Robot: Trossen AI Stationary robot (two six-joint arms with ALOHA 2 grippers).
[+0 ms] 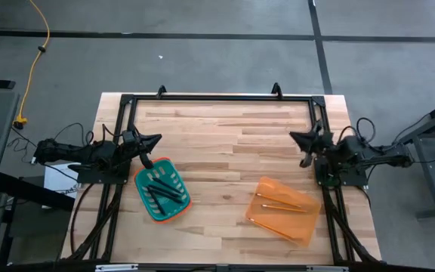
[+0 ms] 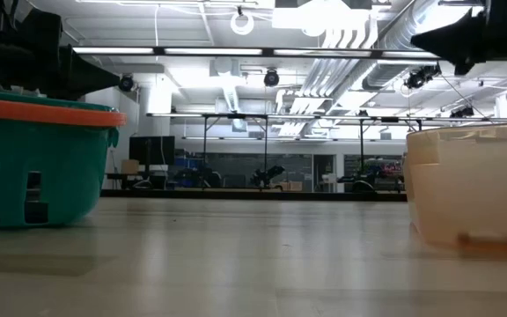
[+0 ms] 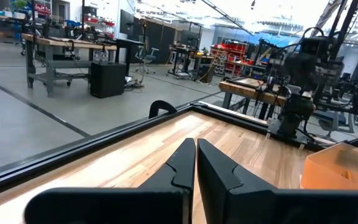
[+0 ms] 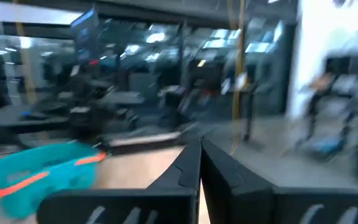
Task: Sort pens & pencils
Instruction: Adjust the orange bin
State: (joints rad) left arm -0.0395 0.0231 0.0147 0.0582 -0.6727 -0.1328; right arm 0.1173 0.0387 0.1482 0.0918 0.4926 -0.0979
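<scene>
The dark pens (image 1: 159, 190) lie inside the teal basket (image 1: 174, 212) near the table's left side. The orange-tan pencils (image 1: 282, 205) lie in the clear orange tray (image 1: 302, 227) near the right side. My left gripper (image 1: 157, 139) hovers beyond the basket's far corner, shut and empty, its closed fingers (image 3: 195, 163) pointing across the table. My right gripper (image 1: 293, 136) hangs over the table's right part, beyond the tray, shut and empty, with the fingers (image 4: 199, 167) together.
A black frame (image 1: 217, 97) runs along the table's far edge and down both sides. Bare wood lies between basket and tray. In the low view the basket (image 2: 33, 158) stands left and the tray (image 2: 473, 185) right, with open table between.
</scene>
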